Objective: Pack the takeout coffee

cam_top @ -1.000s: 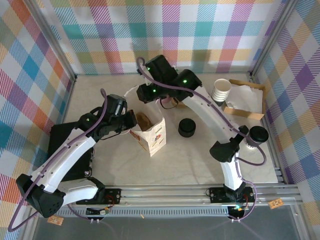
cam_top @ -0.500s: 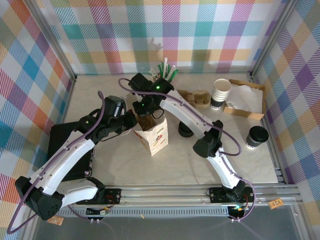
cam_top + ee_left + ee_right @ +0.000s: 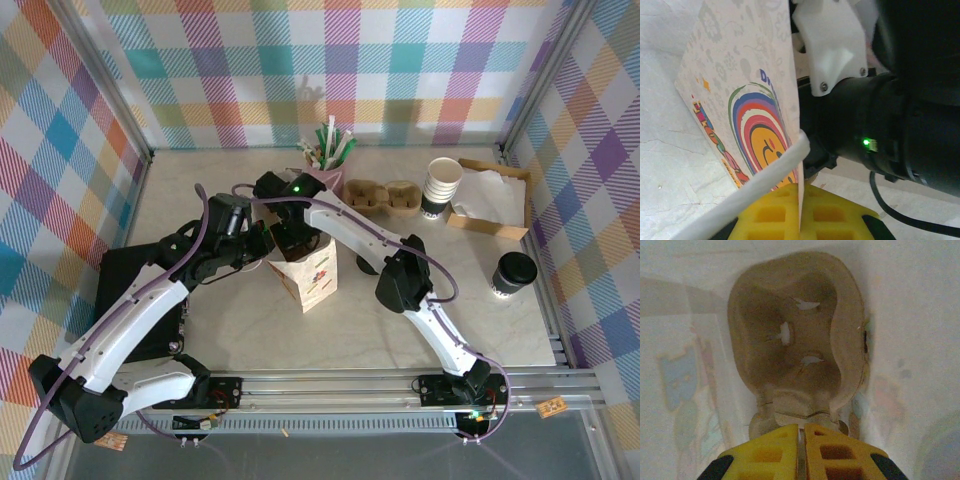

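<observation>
Inside the paper bag (image 3: 312, 278), half-hidden right gripper (image 3: 801, 429) pinching pulp carrier (image 3: 795, 330), left gripper (image 3: 800, 194) clamping its rim

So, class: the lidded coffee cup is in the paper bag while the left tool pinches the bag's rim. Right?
No: the lidded coffee cup stands on the table, right of the paper bag, as the top external view shows. The left tool does pinch the rim.
</observation>
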Motion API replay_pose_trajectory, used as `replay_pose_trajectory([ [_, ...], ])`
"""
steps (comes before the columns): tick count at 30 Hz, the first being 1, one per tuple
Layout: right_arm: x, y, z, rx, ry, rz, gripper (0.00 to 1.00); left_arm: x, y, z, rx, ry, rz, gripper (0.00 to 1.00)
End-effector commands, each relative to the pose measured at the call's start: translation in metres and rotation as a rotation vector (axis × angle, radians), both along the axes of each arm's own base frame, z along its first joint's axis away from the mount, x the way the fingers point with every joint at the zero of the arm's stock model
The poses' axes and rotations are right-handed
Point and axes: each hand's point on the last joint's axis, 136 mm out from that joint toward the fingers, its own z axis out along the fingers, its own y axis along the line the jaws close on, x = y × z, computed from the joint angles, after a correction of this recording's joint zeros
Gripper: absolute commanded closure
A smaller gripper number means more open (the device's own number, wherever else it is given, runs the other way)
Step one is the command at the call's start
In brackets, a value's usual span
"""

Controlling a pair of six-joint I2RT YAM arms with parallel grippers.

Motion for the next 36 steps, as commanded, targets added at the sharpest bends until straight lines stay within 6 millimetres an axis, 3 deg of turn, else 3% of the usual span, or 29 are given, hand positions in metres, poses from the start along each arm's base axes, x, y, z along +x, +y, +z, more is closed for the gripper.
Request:
replay_pose_trajectory([
  [1,0.003,-0.004,-0.013,-0.045,-0.010,0.009,0.88,-0.006,0.001,0.000,-0.007,-0.001,-0.002,1.00],
  [11,0.009,-0.016,-0.030,-0.121,-0.032,-0.008,0.88,-0.005,0.000,-0.002,-0.008,0.011,0.001,1.00],
  [20,-0.004,-0.016,-0.058,-0.127,0.053,-0.007,0.88,-0.002,-0.003,0.000,-0.007,0.013,-0.006,1.00],
  [36,-0.017,-0.016,-0.082,-0.075,0.180,-0.054,0.88,-0.001,-0.004,0.004,-0.005,0.006,-0.008,1.00],
])
